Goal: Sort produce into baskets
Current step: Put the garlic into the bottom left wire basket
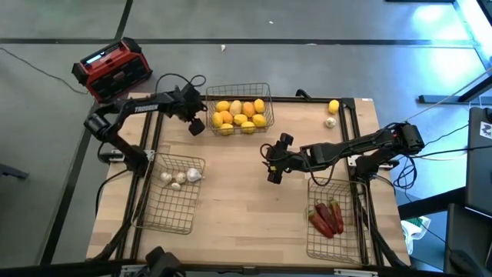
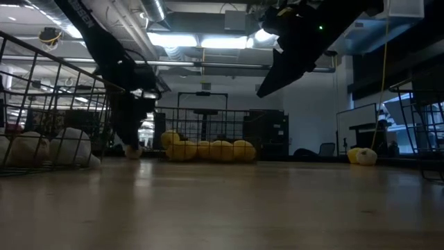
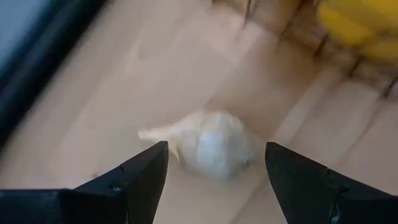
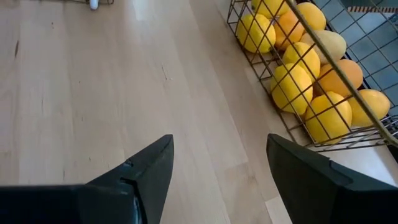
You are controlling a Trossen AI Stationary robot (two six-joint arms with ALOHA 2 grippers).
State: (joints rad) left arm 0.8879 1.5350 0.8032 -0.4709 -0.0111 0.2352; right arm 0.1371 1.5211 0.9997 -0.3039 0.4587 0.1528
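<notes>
L jaws (image 3: 214,163): open wide, low over table (image 1: 246,192), just beside fruit basket's corner; nothing gripped.
Garlic bulb (image 3: 214,144): on the wood between L jaws' tips, just ahead of them; can't tell if touching.
R jaws (image 4: 217,158): open, empty, above mid table.
Fruit basket (image 1: 239,110): ahead of R jaws, holds yellow & orange fruits.
Garlic basket (image 1: 172,194): 4 bulbs, well behind L jaws.
Chili basket (image 1: 335,217): red chilies, near R arm.
Loose: 1 lemon (image 1: 334,107) & 1 garlic (image 1: 330,121), far corner.
</notes>
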